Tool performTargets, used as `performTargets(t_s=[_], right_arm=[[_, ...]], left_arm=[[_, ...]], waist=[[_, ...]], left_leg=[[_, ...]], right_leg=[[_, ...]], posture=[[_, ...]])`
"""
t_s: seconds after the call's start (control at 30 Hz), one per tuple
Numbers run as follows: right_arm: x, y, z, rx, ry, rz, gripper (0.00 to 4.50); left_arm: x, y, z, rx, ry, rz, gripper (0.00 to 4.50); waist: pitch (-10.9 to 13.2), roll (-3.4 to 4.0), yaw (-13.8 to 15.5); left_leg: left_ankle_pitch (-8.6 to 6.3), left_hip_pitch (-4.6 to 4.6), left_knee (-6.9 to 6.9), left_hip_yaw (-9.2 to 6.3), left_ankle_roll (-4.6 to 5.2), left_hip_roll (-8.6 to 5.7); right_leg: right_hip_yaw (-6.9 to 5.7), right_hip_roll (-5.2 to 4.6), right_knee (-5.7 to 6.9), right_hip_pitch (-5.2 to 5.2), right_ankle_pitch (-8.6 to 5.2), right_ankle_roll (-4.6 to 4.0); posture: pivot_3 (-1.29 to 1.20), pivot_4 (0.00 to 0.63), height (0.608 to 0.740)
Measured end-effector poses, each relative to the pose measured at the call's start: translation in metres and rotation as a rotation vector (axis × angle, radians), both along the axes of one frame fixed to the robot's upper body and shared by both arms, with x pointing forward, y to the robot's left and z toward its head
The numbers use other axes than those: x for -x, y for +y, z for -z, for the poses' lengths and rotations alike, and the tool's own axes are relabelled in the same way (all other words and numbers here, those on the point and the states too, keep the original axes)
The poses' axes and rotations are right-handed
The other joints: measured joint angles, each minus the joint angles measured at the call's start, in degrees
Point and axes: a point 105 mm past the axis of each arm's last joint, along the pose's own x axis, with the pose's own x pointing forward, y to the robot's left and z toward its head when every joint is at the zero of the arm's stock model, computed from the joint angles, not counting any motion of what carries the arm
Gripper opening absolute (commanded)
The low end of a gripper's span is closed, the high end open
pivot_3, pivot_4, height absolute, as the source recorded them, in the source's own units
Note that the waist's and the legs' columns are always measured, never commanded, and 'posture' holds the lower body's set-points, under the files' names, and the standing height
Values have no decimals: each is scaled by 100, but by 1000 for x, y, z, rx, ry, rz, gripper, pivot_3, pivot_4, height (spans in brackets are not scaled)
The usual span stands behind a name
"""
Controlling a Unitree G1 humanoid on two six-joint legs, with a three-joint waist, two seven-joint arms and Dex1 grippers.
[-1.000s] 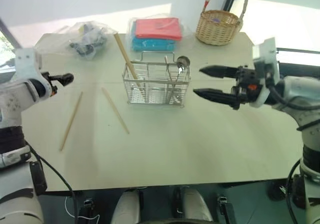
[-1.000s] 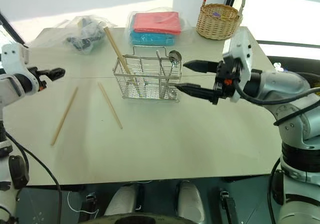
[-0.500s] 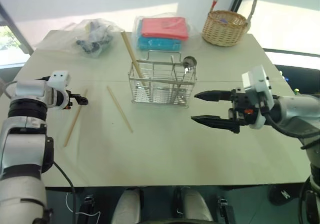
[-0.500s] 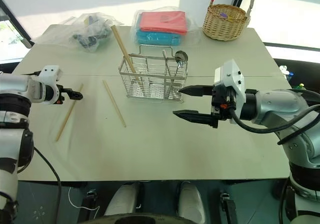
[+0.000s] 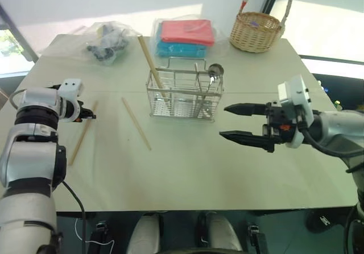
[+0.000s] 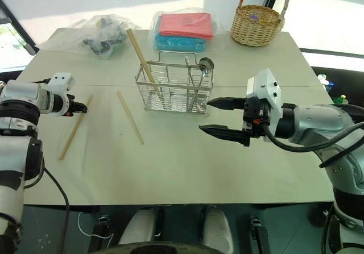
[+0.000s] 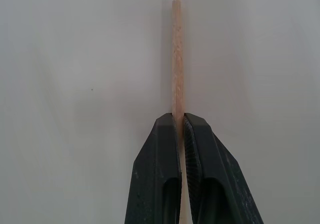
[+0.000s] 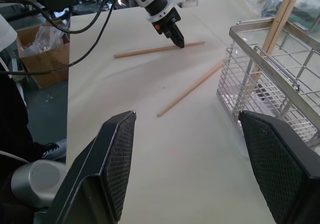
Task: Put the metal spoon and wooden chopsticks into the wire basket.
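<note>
- Right gripper [image 5: 245, 123] — hovers above the table [image 5: 187, 174] on the near right, black fingers spread wide, nothing between them, tips aimed toward the wire basket.
- Left gripper [image 5: 91, 116] — at the left side of the table, fingers pinched tight on one of the wooden chopsticks [image 7: 176, 58] lying flat; the left wrist view shows the stick clamped between the pads, its end poking out past the tips.
- Second loose chopstick [image 5: 136, 123] — flat on the table between the left gripper and the basket.
- Wire basket [image 5: 183, 95] — mid-table, upright; a third chopstick [image 5: 150, 61] leans out of its left compartment, and the metal spoon [image 5: 212, 72] stands in its right end, bowl up.
- Far edge: clear bag of dark items [image 5: 105, 41], red and blue packs [image 5: 185, 37], wicker basket [image 5: 256, 31].
</note>
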Motion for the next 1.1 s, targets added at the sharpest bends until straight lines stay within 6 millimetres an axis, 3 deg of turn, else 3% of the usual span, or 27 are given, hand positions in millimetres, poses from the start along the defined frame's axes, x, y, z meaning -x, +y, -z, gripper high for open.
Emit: performTargets(t_s=[0.13, 0.2, 0.27, 0.33, 0.47, 0.57, 0.63, 0.73, 0.9, 1.1], right_arm=[[0, -1, -1, 9, -13, -3, 3401], [-1, -5, 2, 25, -17, 14, 3401], [-5, -9, 5, 30, -10, 44, 3401], [-7, -12, 5, 31, -16, 64, 3401], [-10, -19, 4, 29, -33, 105, 3401], [-12, -22, 3, 23, -33, 128, 3401], [-12, -23, 4, 20, -34, 140, 3401], [-13, -22, 6, 13, -31, 154, 3401], [-11, -20, 9, 6, -38, 175, 3401], [-10, -22, 7, -2, -55, 210, 3401]], left_arm=[[-3, 4, -4, 25, -51, -41, 88], [-17, 8, -22, 6, -226, -42, 88], [-30, 8, -63, -21, -485, -21, 88], [-32, -1, -120, 6, -760, 24, 88], [5, -42, -243, 194, -1279, 183, 88], [26, -73, -296, 308, -1468, 279, 88], [32, -96, -316, 376, -1530, 338, 88], [23, -135, -312, 448, -1518, 424, 88], [-6, -189, -262, 503, -1384, 500, 88], [-18, -209, -224, 457, -1319, 544, 88]], waist=[[2, -4, -4], [8, -17, -3], [12, -41, 0], [11, -43, 1], [10, -40, 7], [10, -39, 28], [5, -31, 31], [3, -21, 44], [4, -23, -8], [8, -16, -8]], left_leg=[[0, -1, 0, -2, 0, 1], [0, -5, 0, -4, 0, 5], [1, -17, 4, -8, -3, 10], [2, -19, 6, -6, -4, 6], [1, -16, 9, -3, -4, -2], [1, -5, 18, -5, -3, -6], [1, 13, 18, -4, -2, -7], [1, 24, 17, -2, -1, -6], [2, 11, 14, -2, 0, -5], [2, 5, 10, 1, 1, -3]], right_leg=[[-1, 0, 0, -2, 0, 0], [-1, 0, 1, -5, 1, 0], [-3, -1, 2, -13, 3, -2], [-5, -8, 0, -11, 16, 5], [-5, -11, -10, 8, 27, 21], [-6, -11, -19, 22, 27, 23], [-6, -11, -18, 39, 26, 24], [-4, -8, -16, 46, 25, 25], [-3, -2, -14, 32, 26, 24], [-3, 1, -12, 21, 26, 23]], posture=[[0, 150, 706], [0, 150, 706], [0, 150, 706], [0, 150, 706], [0, 150, 706], [0, 150, 706], [0, 150, 706], [0, 150, 706], [0, 150, 706], [0, 150, 706]])
